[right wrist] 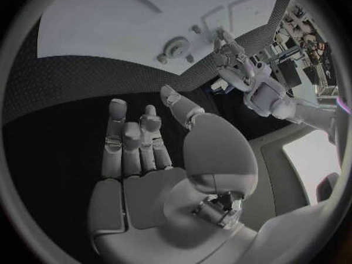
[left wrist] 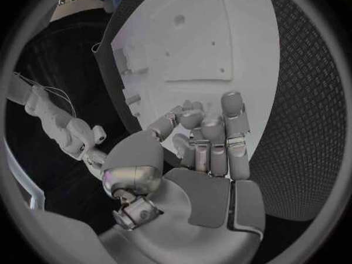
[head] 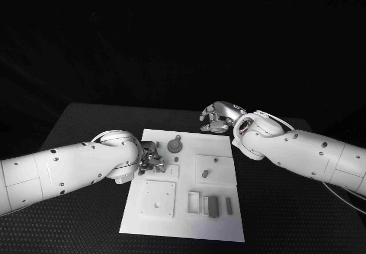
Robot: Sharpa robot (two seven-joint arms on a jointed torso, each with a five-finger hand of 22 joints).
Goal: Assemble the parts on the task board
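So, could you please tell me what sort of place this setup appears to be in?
Probably a robotics lab test bench: a black table carrying a white task board with small grey parts, worked by two robot arms, left hand and right hand.

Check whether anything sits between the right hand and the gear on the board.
Nothing visible does. The right hand hovers open over the board's far edge, holding nothing, and the gear lies nearer the left hand. Between right hand and gear there is only bare white board.
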